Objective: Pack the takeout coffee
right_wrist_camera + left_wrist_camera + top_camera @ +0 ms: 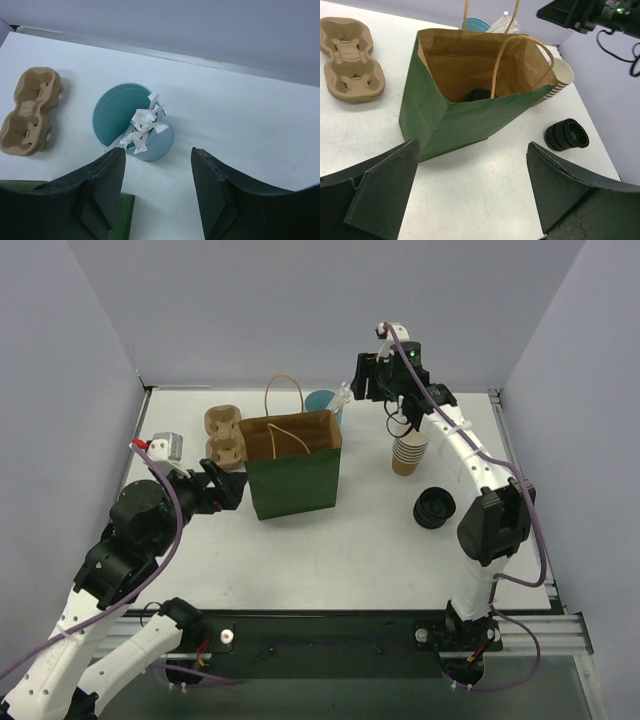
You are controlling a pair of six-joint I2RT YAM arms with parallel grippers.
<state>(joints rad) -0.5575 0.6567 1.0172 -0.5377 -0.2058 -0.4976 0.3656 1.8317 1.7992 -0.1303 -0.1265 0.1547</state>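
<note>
Left gripper (472,143) first: jaws flung wide, nothing between them, sitting high over the table just in front of the green bag (450,125). And look down the bag's open mouth: there's the takeout coffee (481,95), deep inside on the bottom. All it shows is a dark round lid; the paper cup under it is hidden by the bag wall. By the look of it the packing is done, or close to it. If it needs another touch, I'd call this a light, soft-walled thing. Squeeze hard and the paper buckles or the pressed-on lid pops, so the place to hold is around the body just under the lid rim, gently and upright in case it's full. Reaching in past those looped handles would be awkward. Over on the far side, the right gripper (157,150) hangs partly spread and empty above the light-blue cup (117,117) of white sticks (145,125), behind the bag and well away from the coffee.
</note>
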